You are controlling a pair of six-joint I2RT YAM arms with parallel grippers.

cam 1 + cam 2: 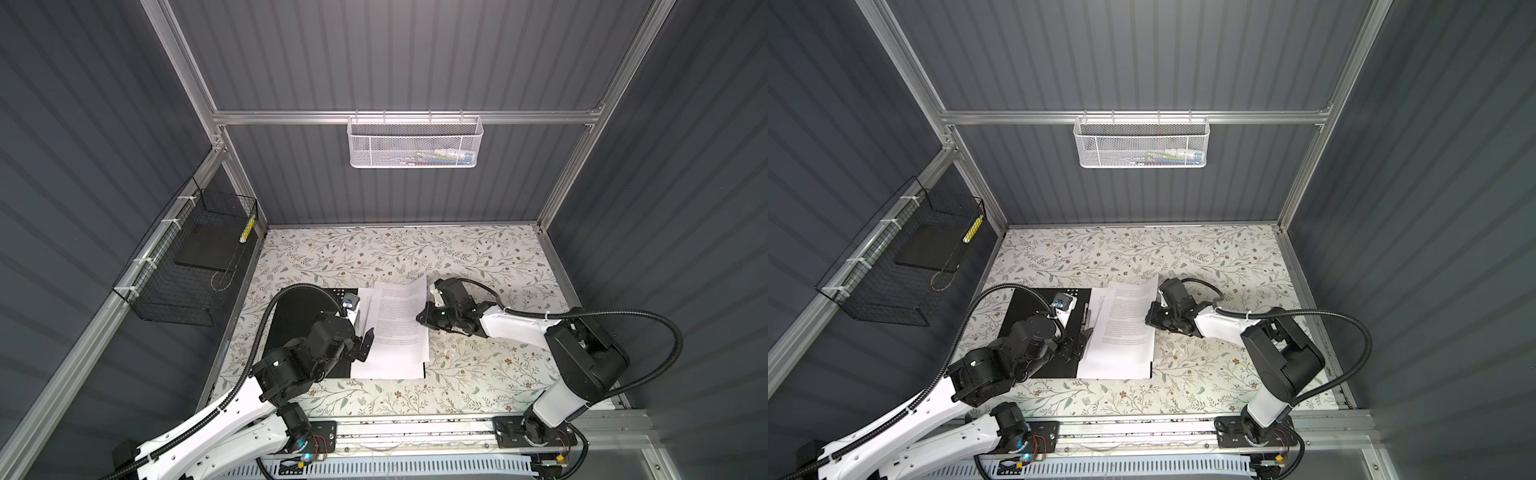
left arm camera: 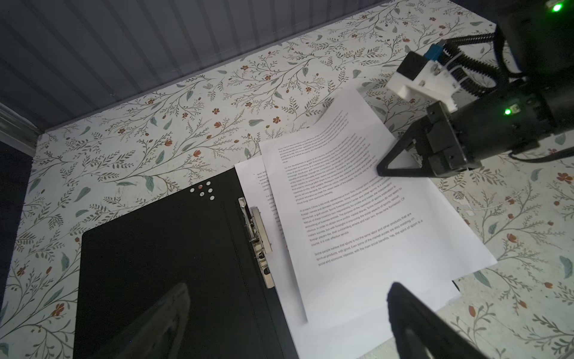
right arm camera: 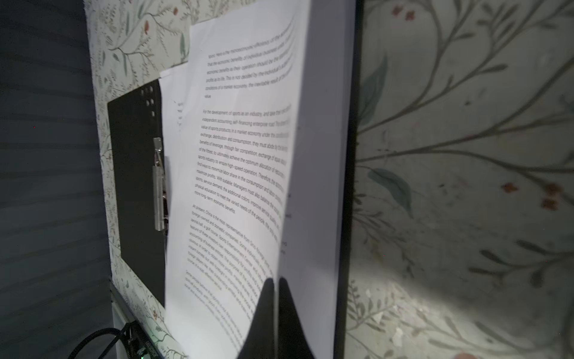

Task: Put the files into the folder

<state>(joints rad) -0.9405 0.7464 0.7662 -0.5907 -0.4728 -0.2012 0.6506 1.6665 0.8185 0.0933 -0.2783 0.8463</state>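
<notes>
prog: partway | folder open flat on worktop | files on its R half, top sheet skewed, overhangs far edge | R end effector pinching top sheet's edge | L end effector wide, empty, by spine | todo: square, close

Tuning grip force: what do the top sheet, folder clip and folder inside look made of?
Top sheet: thin white paper, matte; it bows where lifted.
Folder clip: metal, likely steel; shiny silver glints.
Folder inside: black, matte, flat and stiff-looking; card or plastic, cannot tell.
</notes>
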